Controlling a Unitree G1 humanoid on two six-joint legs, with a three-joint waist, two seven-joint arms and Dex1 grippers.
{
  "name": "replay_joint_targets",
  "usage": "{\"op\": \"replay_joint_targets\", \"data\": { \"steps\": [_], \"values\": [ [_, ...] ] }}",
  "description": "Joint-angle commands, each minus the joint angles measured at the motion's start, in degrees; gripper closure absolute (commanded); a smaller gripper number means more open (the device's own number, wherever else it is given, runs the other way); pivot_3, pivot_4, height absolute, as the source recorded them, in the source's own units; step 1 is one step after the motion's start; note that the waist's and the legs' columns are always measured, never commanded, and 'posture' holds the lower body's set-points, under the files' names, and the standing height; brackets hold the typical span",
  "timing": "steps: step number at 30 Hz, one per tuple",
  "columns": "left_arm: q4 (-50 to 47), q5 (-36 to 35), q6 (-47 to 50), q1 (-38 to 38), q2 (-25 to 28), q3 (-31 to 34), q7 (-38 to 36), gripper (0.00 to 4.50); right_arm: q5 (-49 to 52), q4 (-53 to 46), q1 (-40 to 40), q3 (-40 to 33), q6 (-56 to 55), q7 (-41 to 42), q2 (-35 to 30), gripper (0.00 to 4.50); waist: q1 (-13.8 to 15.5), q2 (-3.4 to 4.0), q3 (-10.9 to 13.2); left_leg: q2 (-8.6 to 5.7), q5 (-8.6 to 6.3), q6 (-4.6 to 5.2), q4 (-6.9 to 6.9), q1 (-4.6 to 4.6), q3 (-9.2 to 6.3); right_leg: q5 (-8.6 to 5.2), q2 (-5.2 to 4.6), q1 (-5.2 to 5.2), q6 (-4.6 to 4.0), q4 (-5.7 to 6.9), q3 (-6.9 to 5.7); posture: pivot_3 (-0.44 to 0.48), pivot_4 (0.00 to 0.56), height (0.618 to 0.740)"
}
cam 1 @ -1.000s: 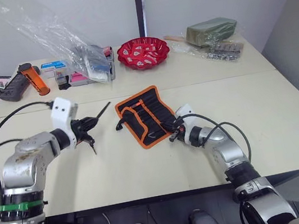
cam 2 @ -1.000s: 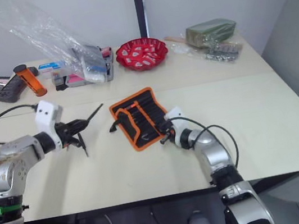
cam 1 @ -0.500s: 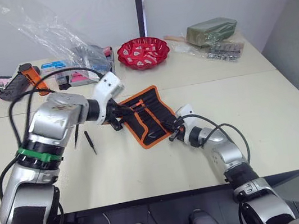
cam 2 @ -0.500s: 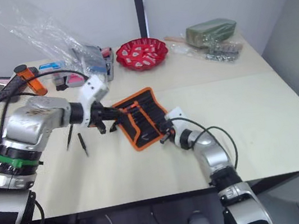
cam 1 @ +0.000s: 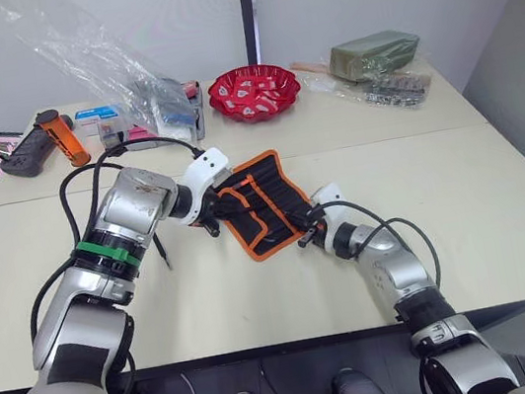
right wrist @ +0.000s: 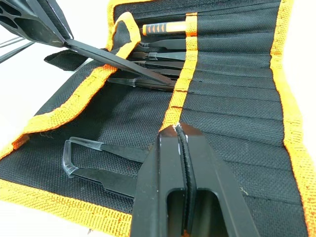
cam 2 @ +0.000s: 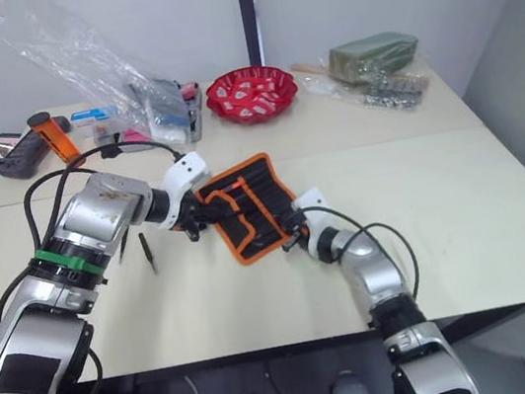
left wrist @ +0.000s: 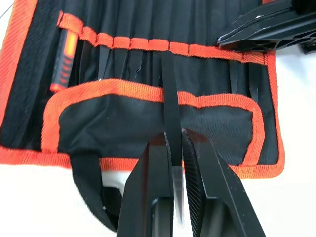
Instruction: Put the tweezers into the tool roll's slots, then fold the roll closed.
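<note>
Tweezers (left wrist: pixel 171 94) tip visible outside slots (left wrist: pixel 163 44)

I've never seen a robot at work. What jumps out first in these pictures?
Mid-table lies an open flat black fabric tool roll with orange edging, both arms meeting at it. The left gripper is shut on a slim black pointed tweezer, its blunt end at the roll's orange centre strip. The right gripper presses shut on the fabric at the other edge; behind, a red bowl stands out.
</note>
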Motion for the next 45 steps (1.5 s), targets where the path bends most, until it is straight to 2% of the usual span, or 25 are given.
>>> {"op": "replay_joint_targets", "data": {
  "steps": [1, 6, 13, 20, 24, 30, 34, 41, 45],
  "values": [
    [0.06, 0.40, -0.46, -2.45, -0.55, 2.69, -0.34, 4.45, -0.16, 0.70, 1.48, -0.53, 0.72, -0.72, -0.50, 4.50, 0.03, 0.00, 0.00, 0.00, 0.00, 0.00, 0.00, -0.01, 0.00, 0.00, 0.00, 0.00, 0.00, 0.00, 0.00, 0.000, 0.150, 0.740],
    [2.17, -0.58, 0.52, -4.78, -2.33, 6.82, 1.19, 4.45, -0.15, 0.37, 1.74, -0.55, 0.84, -0.67, -0.55, 4.50, 0.06, 0.00, 0.00, -0.01, 0.00, 0.00, 0.04, -0.06, -0.03, 0.00, 0.00, -0.01, 0.01, 0.00, -0.01, 0.000, 0.150, 0.740],
    [7.21, -0.88, -0.18, -6.24, -7.60, 11.54, 5.72, 4.45, -0.18, 0.17, 1.86, -0.42, 0.91, -0.63, -0.39, 4.50, 0.02, -0.01, 0.00, -0.02, 0.00, 0.00, 0.05, -0.05, -0.03, 0.01, 0.00, 0.01, 0.00, 0.00, -0.01, 0.000, 0.150, 0.740],
    [19.47, -1.42, -10.10, -7.17, -16.95, 18.54, 14.64, 4.45, -0.19, -0.58, 2.43, -0.38, 1.10, -0.93, -0.36, 4.50, 0.17, -0.01, 0.00, -0.04, 0.00, 0.00, 0.11, -0.11, -0.07, 0.06, 0.00, 0.00, -0.06, -0.02, -0.01, 0.000, 0.150, 0.740],
    [23.22, 0.81, -14.49, -5.54, -19.29, 17.23, 14.69, 4.45, -0.09, -1.24, 2.73, -0.46, 1.45, -1.01, -0.52, 4.50, 0.07, -0.01, 0.00, -0.04, 0.00, -0.01, 0.11, -0.11, -0.06, 0.15, 0.00, 0.00, -0.21, -0.01, -0.01, 0.000, 0.150, 0.740],
    [19.47, 3.60, -13.44, -2.62, -17.77, 13.76, 11.37, 4.45, -0.05, -1.57, 2.87, -0.58, 1.75, -1.01, -0.76, 4.50, 0.03, -0.01, 0.00, -0.05, 0.00, -0.01, 0.10, -0.11, -0.07, 0.18, 0.00, 0.00, -0.25, 0.00, -0.01, 0.000, 0.150, 0.740],
    [11.63, 5.03, -8.97, 1.61, -13.84, 10.97, 8.22, 4.45, -0.11, -0.89, 2.64, -0.36, 1.52, -0.97, -0.39, 4.50, -0.10, 0.00, 0.00, -0.05, 0.01, -0.01, 0.09, -0.10, -0.07, 0.20, 0.00, 0.00, -0.28, 0.01, -0.01, 0.000, 0.150, 0.740],
    [-5.49, 3.75, 0.61, 9.34, -6.52, 10.03, 5.59, 4.45, -0.28, 0.10, 2.31, 0.26, 1.34, -0.37, 0.03, 4.50, -0.18, 0.01, 0.00, -0.05, 0.01, -0.01, 0.08, -0.07, -0.10, 0.20, 0.00, 0.01, -0.29, 0.02, -0.01, 0.000, 0.150, 0.740],
    [-12.43, 2.55, 4.60, 12.48, -4.07, 9.89, 4.95, 4.45, -0.32, 0.64, 2.03, 0.37, 1.20, -0.19, 0.16, 4.50, -0.12, 0.01, 0.00, -0.05, 0.01, -0.02, 0.07, -0.04, -0.11, 0.20, 0.00, 0.02, -0.29, 0.07, -0.01, 0.000, 0.150, 0.740]
  ]
}}
